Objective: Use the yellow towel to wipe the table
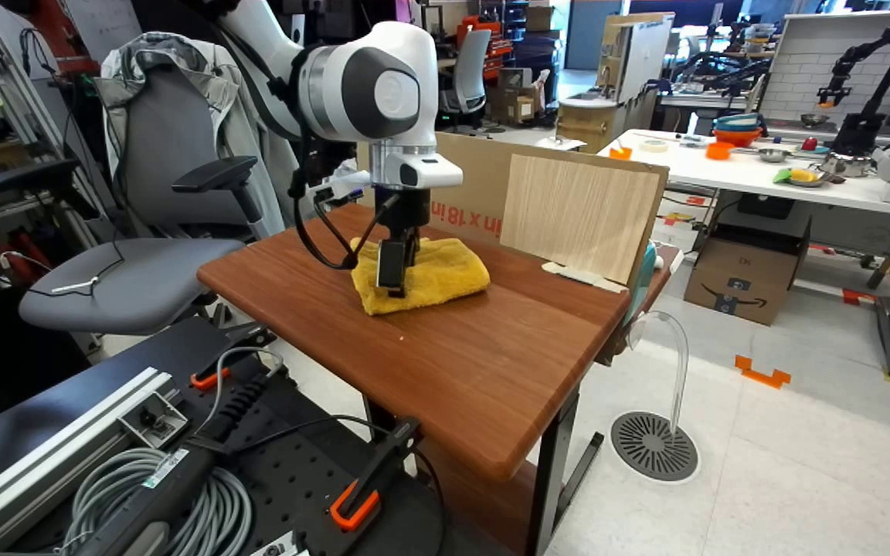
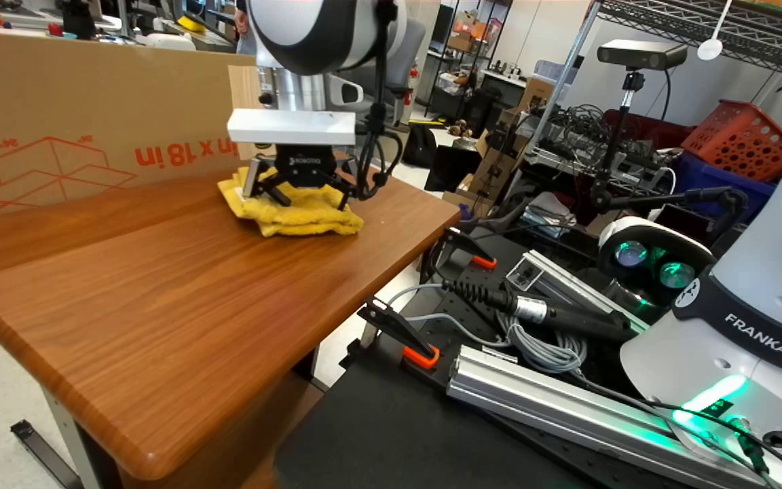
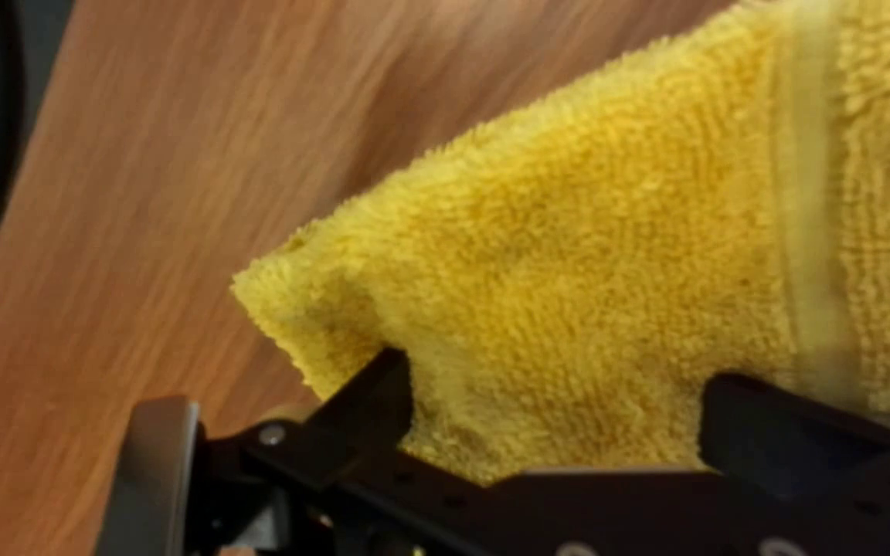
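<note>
End effector (image 2: pixel 297 200) is pointing down at the yellow towel (image 1: pixel 449 270), jaws standing wide apart (wrist view is showing towel between them). Towel is lying folded on the table (image 1: pixel 484 371), cardboard panel (image 2: pixel 92 109) standing near it.

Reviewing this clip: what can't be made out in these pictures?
Tabletop under the yellow towel: hidden by the towel in all views.
Towel's right part: cut off by the wrist view's right edge.
Robot base: cut off by the right edge in an exterior view.
White label: print too small in an exterior view.
</note>
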You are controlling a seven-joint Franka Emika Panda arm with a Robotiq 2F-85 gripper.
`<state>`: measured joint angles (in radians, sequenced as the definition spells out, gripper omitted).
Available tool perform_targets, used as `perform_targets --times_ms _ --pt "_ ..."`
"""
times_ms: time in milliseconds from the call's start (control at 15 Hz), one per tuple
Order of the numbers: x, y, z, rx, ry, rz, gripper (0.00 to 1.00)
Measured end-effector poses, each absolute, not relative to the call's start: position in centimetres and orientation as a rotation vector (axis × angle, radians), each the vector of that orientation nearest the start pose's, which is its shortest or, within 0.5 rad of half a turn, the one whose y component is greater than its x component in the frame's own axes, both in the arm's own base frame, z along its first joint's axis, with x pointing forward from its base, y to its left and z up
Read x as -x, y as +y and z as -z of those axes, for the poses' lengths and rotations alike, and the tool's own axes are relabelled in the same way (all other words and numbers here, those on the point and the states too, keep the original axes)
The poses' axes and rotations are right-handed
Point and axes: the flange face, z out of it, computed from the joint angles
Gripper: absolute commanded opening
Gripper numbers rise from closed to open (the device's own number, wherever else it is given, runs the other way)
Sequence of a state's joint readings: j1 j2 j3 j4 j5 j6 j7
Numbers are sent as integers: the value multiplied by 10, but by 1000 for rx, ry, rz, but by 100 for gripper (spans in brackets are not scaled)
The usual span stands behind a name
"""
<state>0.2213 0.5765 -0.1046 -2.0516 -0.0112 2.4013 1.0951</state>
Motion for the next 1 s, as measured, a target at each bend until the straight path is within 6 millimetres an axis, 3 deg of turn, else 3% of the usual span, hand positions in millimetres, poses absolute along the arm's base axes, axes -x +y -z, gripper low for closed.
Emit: perform_targets --times_ms 267,400,800,1000 --pt "-529 -1 -137 2918 1677 -269 100" --pt "-516 -16 -137 2923 1671 -284 100" --pt "-506 2 -137 3055 1496 -244 100" --pt "-505 30 -137 3158 1352 -208 100"
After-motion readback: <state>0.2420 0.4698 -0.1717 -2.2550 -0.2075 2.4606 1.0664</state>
